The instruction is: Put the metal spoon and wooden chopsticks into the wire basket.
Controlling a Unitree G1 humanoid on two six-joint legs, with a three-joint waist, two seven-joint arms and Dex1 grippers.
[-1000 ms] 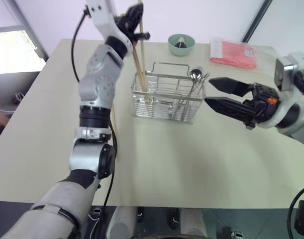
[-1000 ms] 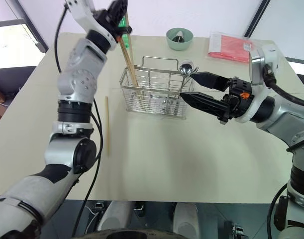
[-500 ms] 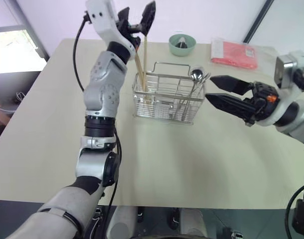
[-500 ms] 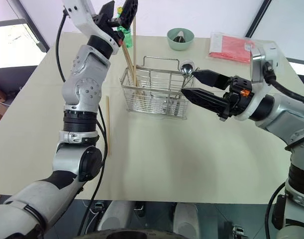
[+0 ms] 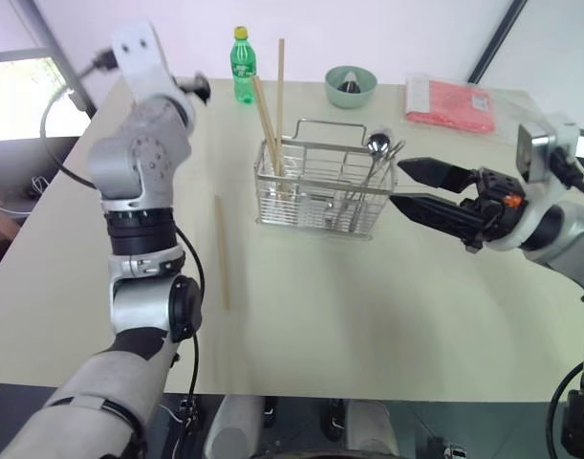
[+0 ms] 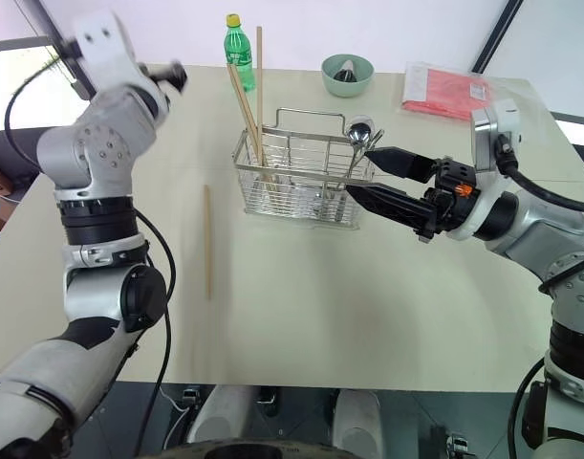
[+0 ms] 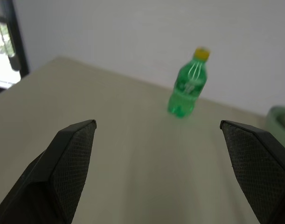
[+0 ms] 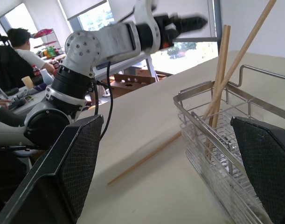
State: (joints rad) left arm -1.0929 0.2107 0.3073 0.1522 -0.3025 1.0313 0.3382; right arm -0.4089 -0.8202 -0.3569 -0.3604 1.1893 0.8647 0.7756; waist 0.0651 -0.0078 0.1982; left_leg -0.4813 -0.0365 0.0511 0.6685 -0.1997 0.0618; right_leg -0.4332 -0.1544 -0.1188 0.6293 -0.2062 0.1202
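The robot's left hand (image 7: pixel 156 154), its two black fingers spread wide and holding nothing, was raised over the far left part of the pale beige table (image 5: pixel 368 306), pointing toward a small green plastic bottle with a yellow cap (image 5: pixel 242 65) that stood upright near the far edge. The right hand (image 5: pixel 403 186), also wide open and empty, hung level just right of the rectangular silver wire basket (image 5: pixel 322 186), its fingertips close to the basket's right end without touching it.

The basket stood at the middle of the table with its thin loop handle up. Three long light-brown wooden chopsticks (image 5: pixel 272 105) stood in its left end, one upright and two leaning left, all rising well above the rim. A fourth wooden stick (image 5: pixel 221 251) lay flat on the table to the left of the basket, well apart from it. The shiny metal spoon (image 5: pixel 375 145) stood in the basket's right end, its round bowl up above the rim beside other thin metal cutlery.

Beyond the basket, a round pale-green bowl (image 5: pixel 350 88) with something dark inside sat near the far edge, and a flat red packet (image 5: pixel 449 103) lay at the far right corner. The right wrist view caught a seated person (image 8: pixel 14 44) in the room behind.
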